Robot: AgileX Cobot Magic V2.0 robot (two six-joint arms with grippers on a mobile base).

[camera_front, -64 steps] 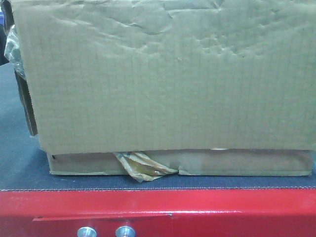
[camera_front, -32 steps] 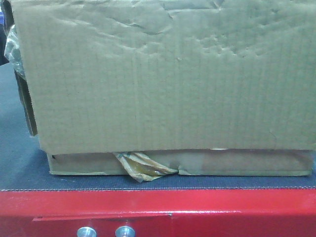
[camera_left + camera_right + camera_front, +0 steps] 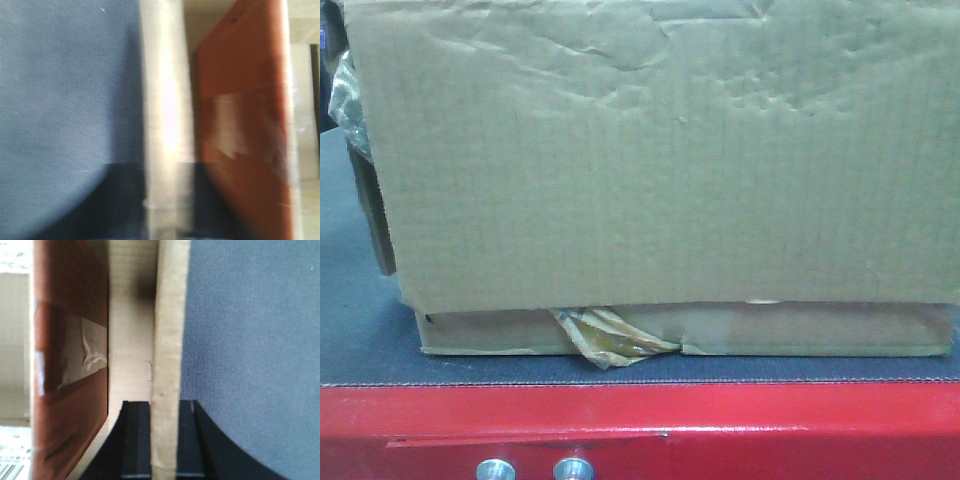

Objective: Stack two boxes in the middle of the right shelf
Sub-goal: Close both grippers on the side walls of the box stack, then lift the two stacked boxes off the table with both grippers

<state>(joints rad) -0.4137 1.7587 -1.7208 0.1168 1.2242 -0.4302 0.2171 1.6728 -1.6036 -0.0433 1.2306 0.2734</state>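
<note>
Upper box (image 3: pixel 650 160), big brown corrugated cardboard w/ a dented front, sits on what we read as a flatter lower box (image 3: pixel 800 335). Crumpled yellowish tape (image 3: pixel 610 345) hangs at that one's seam. Both rest on the platform (image 3: pixel 770 420), a red-edged deck topped w/ grey mat, just behind its front edge. Two small screws (image 3: pixel 535 468) show below that edge. The pair is already stacked, but on the platform, not on the steel shelf, which isn't in view.

The stack's long axis runs parallel to the platform's front edge and fills nearly the whole front view.

Right gripper (image 3: pixel 165 440): black fingers (image 3: pixel 136 440) sit one each side of a cardboard end wall (image 3: pixel 167 340), pinched onto it. The platform mat lies outside the wall and a reddish-brown panel (image 3: pixel 70 315) inside.

Left gripper (image 3: pixel 165 205): view is blurred. Dark finger shapes flank the opposite end wall (image 3: pixel 165 100) the same way, so we judge it clamped too, w/ less certainty. We can't tell for sure which box these walls belong to; the upper one seems likely.

So each arm holds its own end and neither is nearer. Our guess is the next move is a level two-arm lift off the platform, w/ both ends rising together so the thin walls don't tear or fold.
</note>
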